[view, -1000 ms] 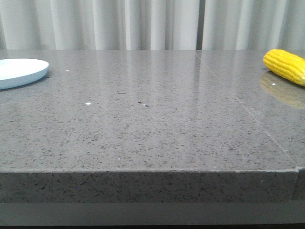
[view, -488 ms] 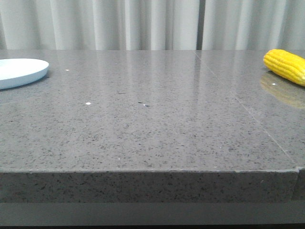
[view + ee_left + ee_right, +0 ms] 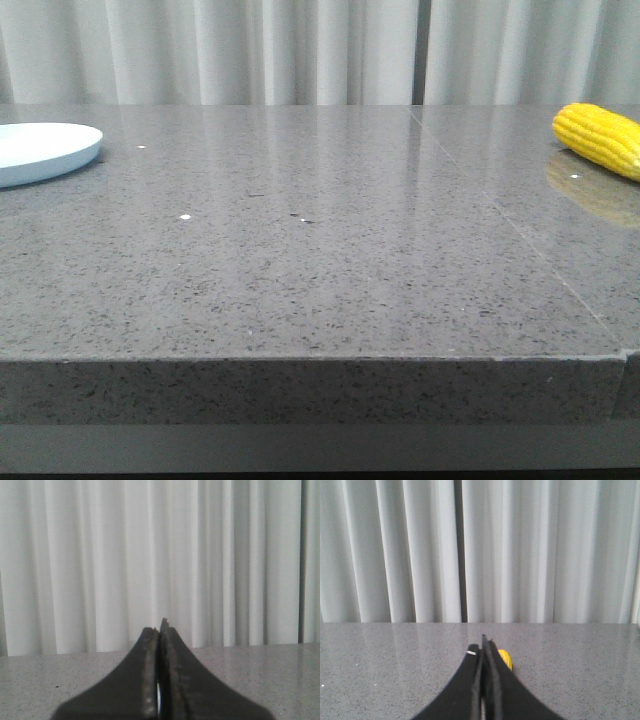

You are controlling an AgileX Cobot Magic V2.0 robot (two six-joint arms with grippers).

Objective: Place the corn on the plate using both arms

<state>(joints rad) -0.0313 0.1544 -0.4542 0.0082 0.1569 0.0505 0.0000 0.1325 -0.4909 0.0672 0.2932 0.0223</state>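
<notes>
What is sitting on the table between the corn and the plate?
Nothing visible. The corn lies at the far right of the grey table and the plate at the far left. Only bare tabletop with a few tiny specks shows between them.

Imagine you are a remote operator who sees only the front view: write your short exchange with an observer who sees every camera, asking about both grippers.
Operator: No arms in my view. Is the left gripper open?
Observer: No, the left gripper is shut, fingers pressed together and holding nothing.
Operator: And the right gripper?
Observer: The right gripper is shut too, also empty.
Operator: Does either wrist camera see the corn?
Observer: The right wrist view does: the corn peeks out just behind its fingertips, on the table.
</notes>
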